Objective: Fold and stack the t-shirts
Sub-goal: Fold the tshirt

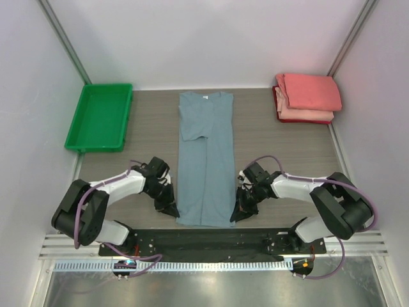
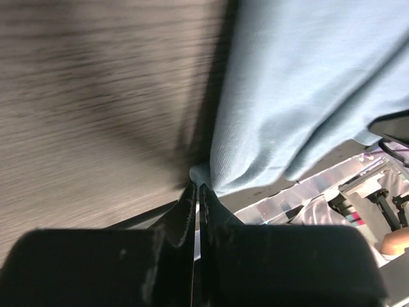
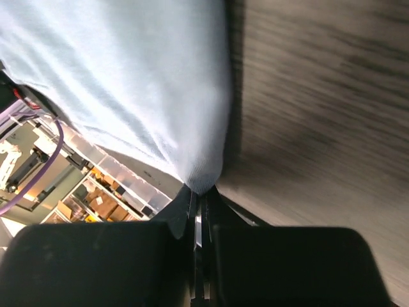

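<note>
A dusty blue-grey t-shirt [image 1: 206,160] lies as a long narrow strip down the table's middle, its white neck label at the far end. My left gripper [image 1: 170,209] is shut on the shirt's near left hem corner [image 2: 203,173]. My right gripper [image 1: 238,214] is shut on the near right hem corner [image 3: 203,182]. Both corners are lifted slightly. Folded coral-red and pink t-shirts [image 1: 307,96] are stacked at the far right.
A green plastic tray [image 1: 100,117] stands at the far left. The black arm base rail [image 1: 204,240] runs along the near edge. White walls enclose the table on three sides.
</note>
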Motion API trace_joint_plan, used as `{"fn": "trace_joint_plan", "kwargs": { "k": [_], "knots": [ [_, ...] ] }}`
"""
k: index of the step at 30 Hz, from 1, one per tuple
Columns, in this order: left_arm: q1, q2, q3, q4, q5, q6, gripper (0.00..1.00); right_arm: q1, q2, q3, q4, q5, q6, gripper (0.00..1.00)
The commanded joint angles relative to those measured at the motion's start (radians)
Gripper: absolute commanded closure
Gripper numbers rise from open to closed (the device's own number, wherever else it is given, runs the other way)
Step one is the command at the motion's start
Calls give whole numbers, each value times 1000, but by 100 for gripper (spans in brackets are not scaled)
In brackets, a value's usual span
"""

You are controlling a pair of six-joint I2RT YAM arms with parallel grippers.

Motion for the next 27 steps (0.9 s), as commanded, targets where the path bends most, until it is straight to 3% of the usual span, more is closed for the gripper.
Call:
{"fn": "trace_joint_plan", "kwargs": {
  "k": [1,9,15,27],
  "knots": [
    [39,-60,94,-7,3,71,100,-35,-61,47,-4,12,-50,99],
    [141,-55,393,-129,0,220,100,-223,-69,359,-231,14,-238,98],
    [155,69,606,-115,-17,263,100,-259,-8,472,-185,23,-255,99],
    [197,244,749,-80,-60,278,100,-348,195,638,-91,29,-281,99]
  ]
}}
